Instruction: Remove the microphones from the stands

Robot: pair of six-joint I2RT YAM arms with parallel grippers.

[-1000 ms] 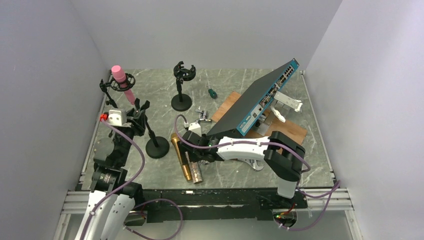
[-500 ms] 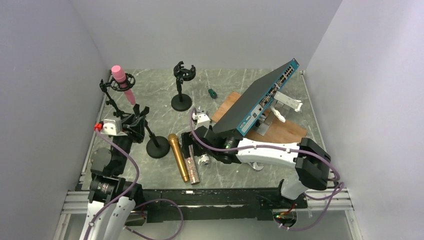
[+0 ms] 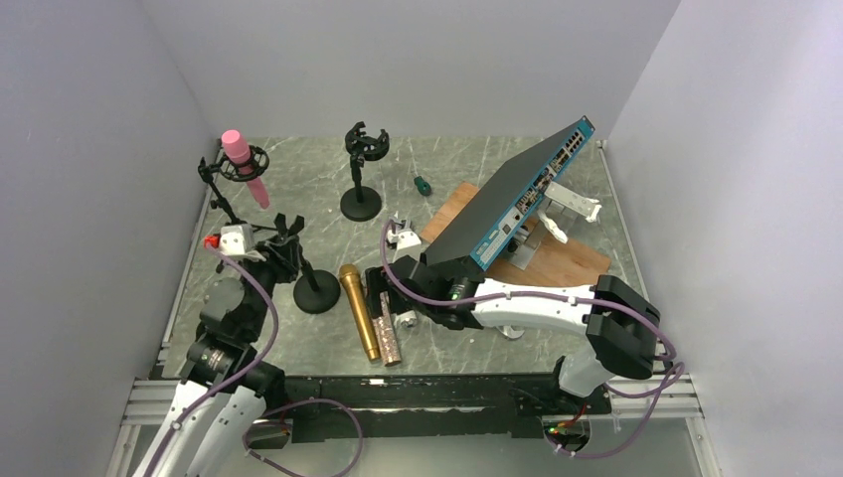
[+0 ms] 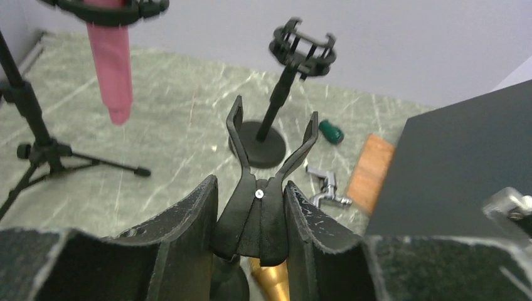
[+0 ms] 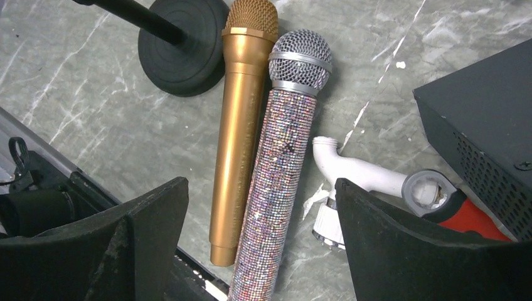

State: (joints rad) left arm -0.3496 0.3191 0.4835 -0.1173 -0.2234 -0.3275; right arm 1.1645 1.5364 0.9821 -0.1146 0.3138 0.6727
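A gold microphone [image 3: 357, 310] lies flat on the table beside a glitter microphone [image 3: 386, 328]. Both show in the right wrist view, the gold microphone [image 5: 241, 106] left of the glitter microphone [image 5: 279, 169]. My right gripper [image 5: 260, 188] is open and empty above them. My left gripper [image 4: 251, 188] is shut on the empty black clip [image 4: 271, 150] of the round-based stand [image 3: 316, 293]. A pink microphone [image 3: 243, 164] hangs in a shock mount on a tripod stand at the back left.
A second round-based stand with an empty shock mount [image 3: 362, 142] stands at the back. A tilted network switch [image 3: 512, 199] rests over a wooden board on the right. A white pipe fitting [image 5: 351, 172] and a metal tap [image 4: 326, 188] lie near the microphones.
My right gripper has drawn back off the glitter microphone, which now lies free beside the gold one. My left gripper, shut on the clip, has shifted slightly with the stand.
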